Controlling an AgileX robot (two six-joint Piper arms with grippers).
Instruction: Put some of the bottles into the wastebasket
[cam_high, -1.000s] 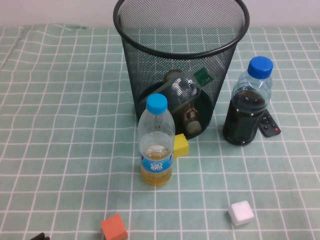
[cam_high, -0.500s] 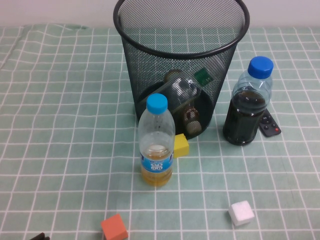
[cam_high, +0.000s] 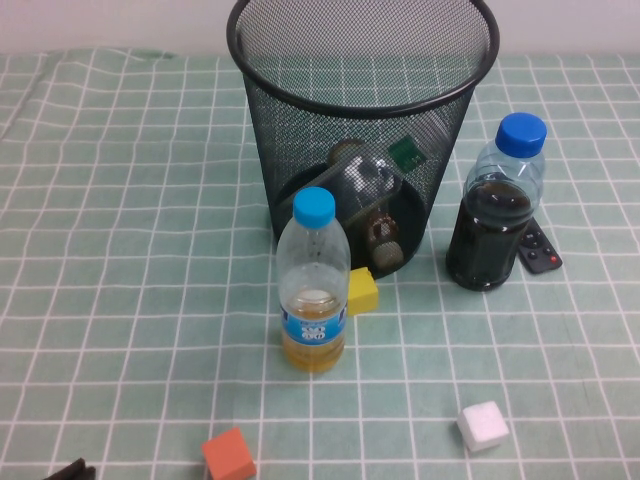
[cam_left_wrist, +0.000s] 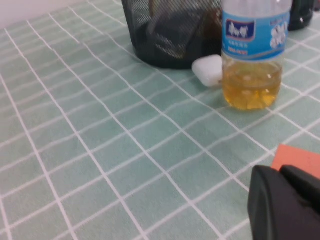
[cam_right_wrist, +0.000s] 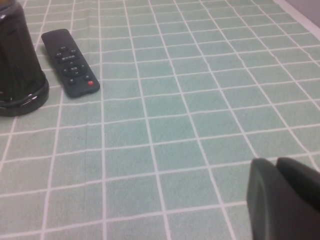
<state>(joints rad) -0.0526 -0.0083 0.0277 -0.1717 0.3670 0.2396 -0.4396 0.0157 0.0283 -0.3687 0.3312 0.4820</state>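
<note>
2 bottles (cam_high: 365, 195) lie tipped inside wastebasket (cam_high: 362, 60), desk far edge, centre. Judged empty: light, thin-walled, slippery, dents under squeeze; take at neck or mid-body. Left gripper (cam_left_wrist: 287, 200) near-left corner, fingers closed, nothing held. Right gripper (cam_right_wrist: 282, 197) near-right, well short of remote (cam_right_wrist: 70, 62), fingers closed, nothing held.

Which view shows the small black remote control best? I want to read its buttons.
The right wrist view: the whole black remote control lies flat with buttons visible. The high view shows only its end behind the dark-liquid bottle. The left wrist view misses it.
</note>
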